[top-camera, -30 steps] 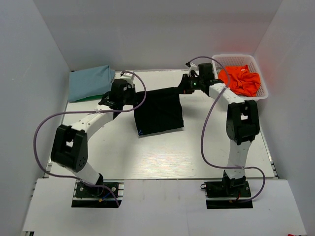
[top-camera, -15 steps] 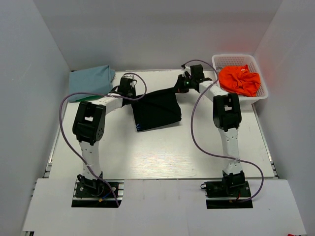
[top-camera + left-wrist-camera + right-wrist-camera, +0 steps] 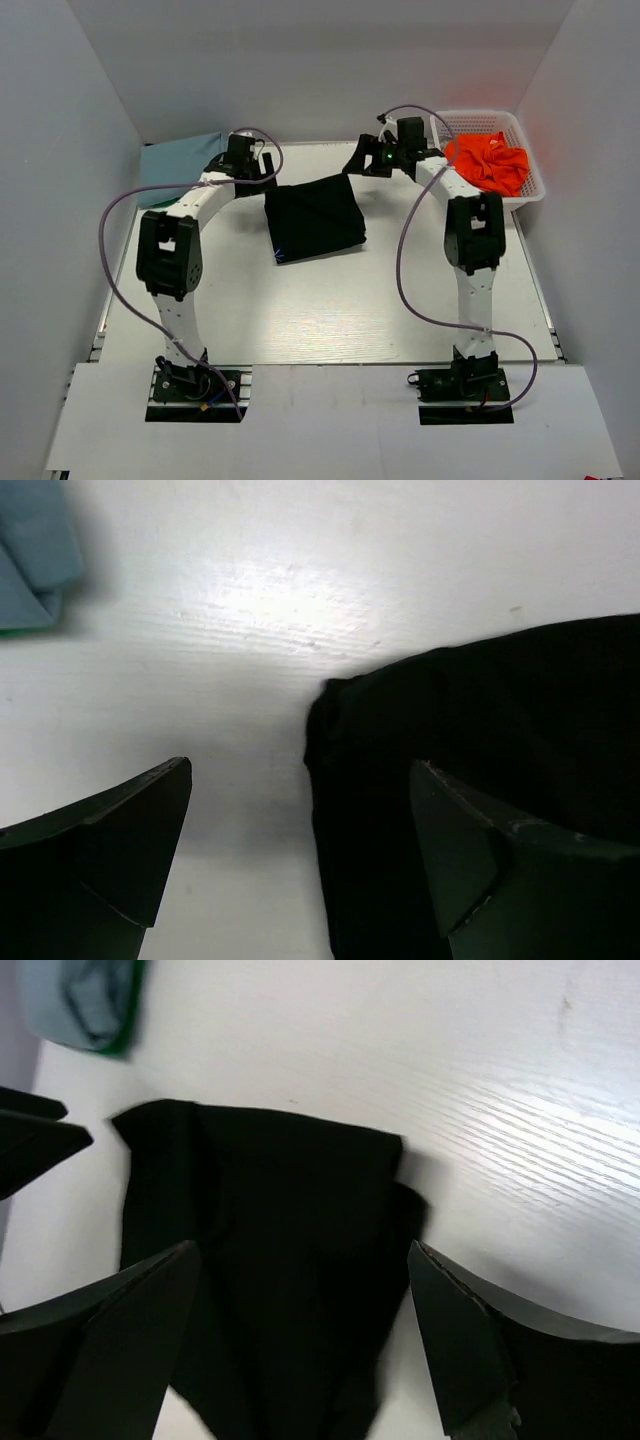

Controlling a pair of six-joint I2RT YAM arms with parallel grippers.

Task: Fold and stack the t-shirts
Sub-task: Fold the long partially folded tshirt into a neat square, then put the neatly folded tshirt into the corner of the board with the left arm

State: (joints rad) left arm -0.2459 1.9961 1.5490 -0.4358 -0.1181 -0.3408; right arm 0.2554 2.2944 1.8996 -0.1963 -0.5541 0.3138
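- While poised by the far corners of the folded, soft black cloth t-shirt [image 3: 313, 220], gripped nothing: left hand [image 3: 300, 825] and right hand [image 3: 300, 1310] both spread wide.
- Found it flat on the white tabletop [image 3: 330, 310], back centre.
- Judged light, limp, quick to unfold; best pinched through all layers at an edge.

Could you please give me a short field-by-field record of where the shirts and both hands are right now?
black t-shirt: folded, flat on the table
light blue t-shirt: folded, far left corner
green t-shirt: only an edge shows beneath the light blue one
orange t-shirt: crumpled in the white basket
left hand: open, empty, at the black shirt's far left corner
right hand: open, empty, over its far right part
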